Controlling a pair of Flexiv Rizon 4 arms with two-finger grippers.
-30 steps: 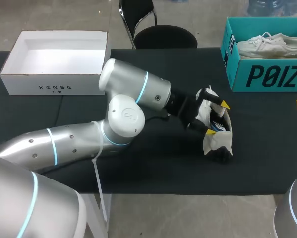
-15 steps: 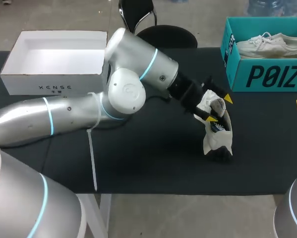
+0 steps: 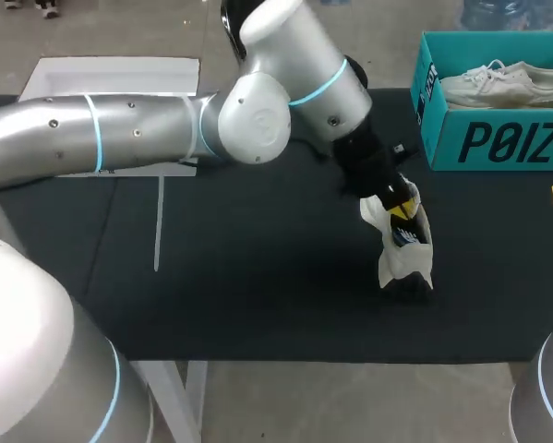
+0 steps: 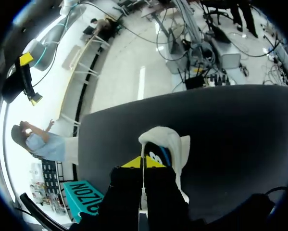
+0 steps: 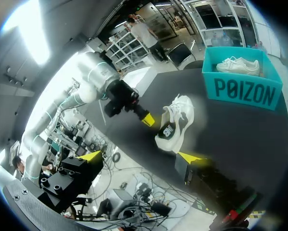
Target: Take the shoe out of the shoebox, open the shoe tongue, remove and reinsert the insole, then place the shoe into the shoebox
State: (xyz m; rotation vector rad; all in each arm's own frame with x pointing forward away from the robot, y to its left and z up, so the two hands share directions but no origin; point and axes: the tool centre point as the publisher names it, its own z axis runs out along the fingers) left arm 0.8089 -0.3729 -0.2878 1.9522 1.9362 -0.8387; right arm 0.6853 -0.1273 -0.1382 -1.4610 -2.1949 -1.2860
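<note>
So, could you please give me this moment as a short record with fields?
left pincer: shut on a thin white edge of the shoe; which part is unclear
shoe position: on the black table, outside the teal shoebox
teal shoebox: far right of the table, open, with a second white shoe inside
right pincer: open, empty, well apart from the shoe
white box: far left, open, partly hidden by the left arm

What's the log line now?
left fingers: shut on shoe | right fingers: open, apart from shoe | shoe: on table, outside shoebox
</note>
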